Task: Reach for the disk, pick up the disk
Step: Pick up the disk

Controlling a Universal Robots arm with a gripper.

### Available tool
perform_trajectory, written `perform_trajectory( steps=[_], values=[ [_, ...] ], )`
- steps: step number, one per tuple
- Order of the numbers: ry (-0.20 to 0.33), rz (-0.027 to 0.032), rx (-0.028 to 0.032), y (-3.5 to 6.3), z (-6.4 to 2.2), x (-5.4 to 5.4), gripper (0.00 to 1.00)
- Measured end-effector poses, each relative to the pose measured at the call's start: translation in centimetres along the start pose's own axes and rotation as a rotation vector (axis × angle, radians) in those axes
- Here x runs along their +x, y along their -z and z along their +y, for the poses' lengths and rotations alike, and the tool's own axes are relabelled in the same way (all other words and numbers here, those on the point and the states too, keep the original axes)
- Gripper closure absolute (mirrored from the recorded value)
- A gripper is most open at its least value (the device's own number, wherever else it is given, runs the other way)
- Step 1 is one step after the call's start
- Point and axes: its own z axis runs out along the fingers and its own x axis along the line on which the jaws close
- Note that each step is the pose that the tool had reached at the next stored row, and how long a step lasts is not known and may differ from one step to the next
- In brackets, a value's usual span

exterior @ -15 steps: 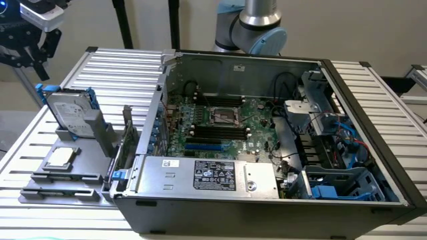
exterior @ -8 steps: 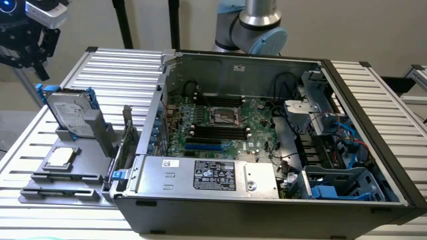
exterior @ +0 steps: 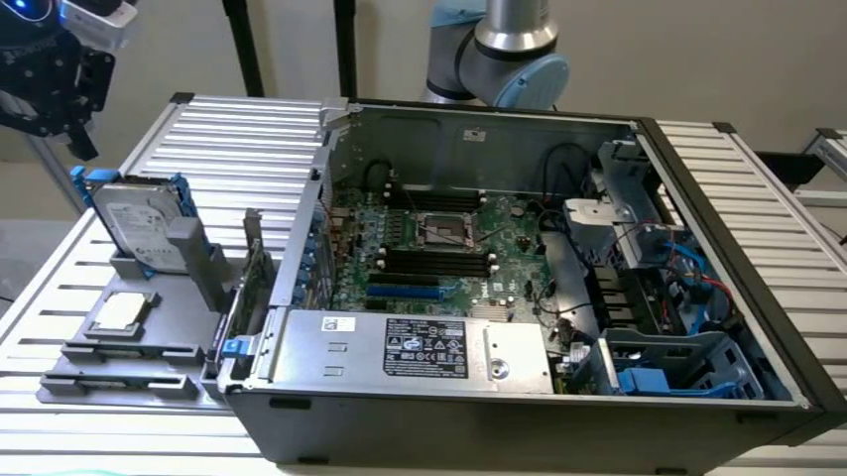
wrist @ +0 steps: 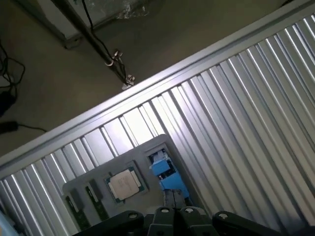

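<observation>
Hand (exterior: 60,104): hangs over the tray (exterior: 126,382), well apart from the disk; closed.
Disk (exterior: 139,223): on edge in a tray slot, leaning (probably so its top stays free to grip).
Surface (exterior: 225,129): ribbed metal, carrying the tray and an open PC case (exterior: 530,426).
Room: pale wall (exterior: 741,59); dark floor (wrist: 49,83) with cables.

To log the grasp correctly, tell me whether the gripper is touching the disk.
Apart. The exterior view shows the gripper hanging above the disk, with a clear gap between them.
</observation>
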Motion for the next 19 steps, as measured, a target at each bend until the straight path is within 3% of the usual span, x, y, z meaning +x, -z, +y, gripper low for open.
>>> perform_trajectory(
  steps=[8, 19],
  values=[
    [0.144, 0.0048, 0.0007, 0.00, 0.00, 0.00, 0.89],
    [0.344, 0.0086, 0.0074, 0.00, 0.00, 0.00, 0.89]
  ],
)
